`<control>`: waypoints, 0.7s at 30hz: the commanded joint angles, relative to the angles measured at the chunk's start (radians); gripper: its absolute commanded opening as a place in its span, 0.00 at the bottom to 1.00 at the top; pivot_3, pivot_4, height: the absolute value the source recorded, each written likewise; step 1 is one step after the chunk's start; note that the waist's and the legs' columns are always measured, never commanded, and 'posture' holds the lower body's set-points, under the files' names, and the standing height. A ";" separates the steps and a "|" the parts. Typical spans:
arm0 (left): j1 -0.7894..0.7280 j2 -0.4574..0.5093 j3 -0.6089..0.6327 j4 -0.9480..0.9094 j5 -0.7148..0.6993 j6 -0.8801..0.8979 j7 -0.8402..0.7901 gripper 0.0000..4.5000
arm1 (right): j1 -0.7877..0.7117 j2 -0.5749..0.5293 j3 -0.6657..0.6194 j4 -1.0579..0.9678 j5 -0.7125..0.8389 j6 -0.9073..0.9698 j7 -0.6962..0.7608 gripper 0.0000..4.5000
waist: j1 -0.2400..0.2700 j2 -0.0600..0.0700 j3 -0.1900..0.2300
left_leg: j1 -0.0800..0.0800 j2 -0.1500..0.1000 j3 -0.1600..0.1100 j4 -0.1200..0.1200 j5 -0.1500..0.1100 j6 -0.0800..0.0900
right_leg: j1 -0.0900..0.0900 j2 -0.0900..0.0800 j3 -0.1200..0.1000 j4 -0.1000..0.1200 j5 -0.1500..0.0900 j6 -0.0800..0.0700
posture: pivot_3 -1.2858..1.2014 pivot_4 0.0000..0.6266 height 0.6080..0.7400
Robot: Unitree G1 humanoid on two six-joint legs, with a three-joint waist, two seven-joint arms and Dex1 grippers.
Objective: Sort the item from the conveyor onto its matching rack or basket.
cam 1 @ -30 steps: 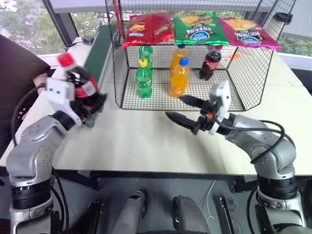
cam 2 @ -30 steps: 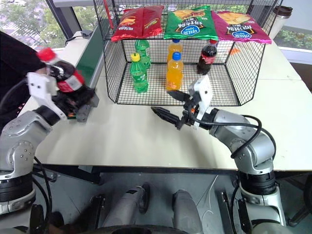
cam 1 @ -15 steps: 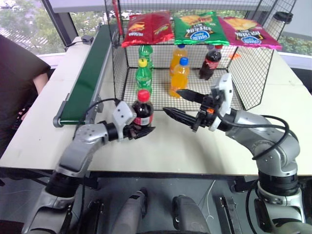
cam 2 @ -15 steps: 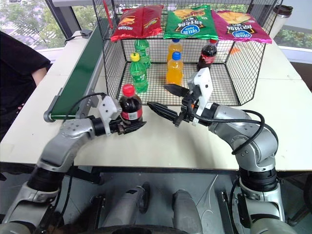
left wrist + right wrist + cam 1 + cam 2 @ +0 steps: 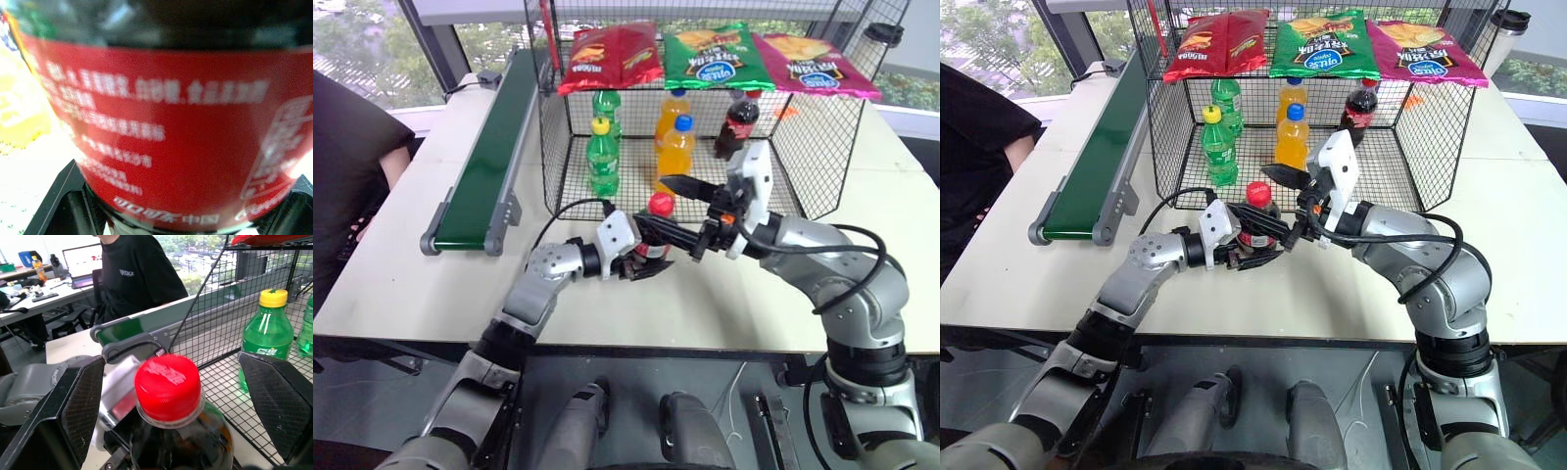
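Observation:
The item, a cola bottle (image 5: 1255,236) with a red cap, stands upright just above the table in front of the rack (image 5: 822,147). My left gripper (image 5: 641,262) is shut on its lower body, and the left wrist view shows the red label (image 5: 166,137) close up. My right gripper (image 5: 656,201) is open, with one finger on each side of the cap (image 5: 167,384) and apart from it. The conveyor (image 5: 494,147) runs along the left side, with nothing on its belt.
Inside the rack stand two green bottles (image 5: 602,157), two orange bottles (image 5: 674,155) and another cola bottle (image 5: 736,125). Red, green and pink snack bags (image 5: 710,57) lie on top. A person in black (image 5: 352,166) sits at the table's left.
My left arm swung right and down, carrying the item from the conveyor side to between my right gripper's open fingers. My right gripper rose a little.

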 commanded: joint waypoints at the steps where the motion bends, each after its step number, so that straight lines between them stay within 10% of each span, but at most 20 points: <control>1: -0.029 -0.013 0.021 -0.034 -0.006 -0.021 -0.003 0.66 | 0.000 -0.004 -0.002 0.004 -0.028 -0.045 0.013 0.94 | 0.000 0.000 0.000 | 0.000 0.000 0.000 0.000 0.000 0.000 | 0.000 0.000 -0.001 0.000 0.000 0.000 | 0.52 0.24 0.98; 8: -0.030 -0.019 0.038 -0.046 -0.021 0.033 0.005 0.66 | 0.001 0.000 -0.005 0.033 -0.049 -0.075 0.025 0.29 | 0.000 0.000 0.000 | 0.000 0.000 -0.001 0.001 0.000 0.000 | 0.000 0.000 -0.002 0.001 0.000 0.000 | 0.52 0.24 0.98; 15: -0.040 -0.036 0.068 -0.050 -0.046 0.087 0.011 0.66 | -0.013 0.001 -0.017 0.033 -0.042 -0.061 0.020 0.26 | 0.000 0.000 0.000 | 0.000 0.000 -0.002 0.001 0.000 0.000 | 0.001 0.000 -0.002 0.001 0.000 0.000 | 0.52 0.24 0.98; 17: -0.037 -0.032 0.071 -0.055 -0.059 0.099 -0.007 0.99 | -0.018 0.004 -0.021 0.033 -0.040 -0.060 0.014 0.26 | 0.000 0.000 0.000 | 0.000 0.000 -0.002 0.001 0.000 0.000 | 0.001 0.000 -0.003 0.001 0.000 0.000 | 0.52 0.24 0.98; 21: -0.024 -0.020 0.069 -0.073 -0.061 0.117 -0.020 1.00 | -0.034 0.005 -0.036 0.040 -0.041 -0.058 -0.004 0.26 | 0.000 0.000 0.000 | 0.000 0.000 -0.002 0.001 0.000 0.000 | 0.001 0.000 -0.003 0.001 0.000 0.000 | 0.52 0.24 0.98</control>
